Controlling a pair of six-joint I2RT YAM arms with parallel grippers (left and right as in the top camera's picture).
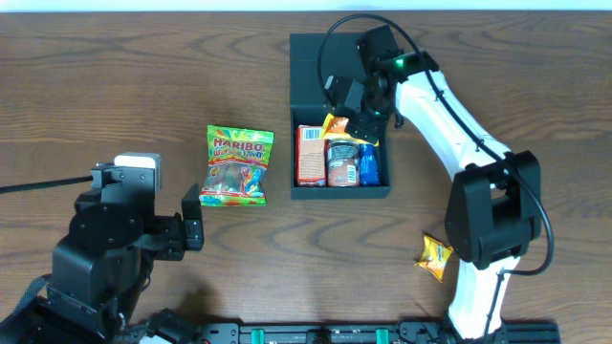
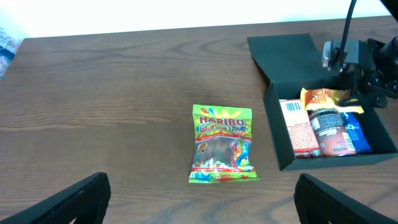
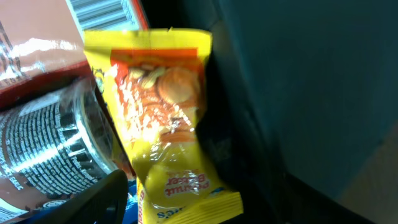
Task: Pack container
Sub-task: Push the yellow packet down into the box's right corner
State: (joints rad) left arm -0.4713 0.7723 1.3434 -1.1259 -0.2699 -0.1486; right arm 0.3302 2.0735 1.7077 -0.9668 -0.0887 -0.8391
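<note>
The container (image 1: 316, 81) sat on the desk (image 1: 115, 76) toward one o'clock from its middle, its lid flap laid open, with the Haribo bag (image 1: 235, 165) at its nine o'clock. The right end effector (image 1: 361, 122) hung inside it over a yellow snack pack (image 3: 168, 118), jaws apart and gripping nothing. The left end effector (image 1: 193, 222), at seven o'clock on the desk, was also spread wide and empty.

The right arm (image 1: 449, 115) rises from its base near and to the right of the container (image 1: 308, 67). Its elbow is bent and its white forearm slants in over the container's right rim. The right tool (image 1: 361, 126) points down inside the container, fingers spread. The left arm (image 1: 100, 253) sits folded well to the left of the container. The left tool (image 1: 194, 222) is low and faces toward the container, fingers wide apart.
</note>
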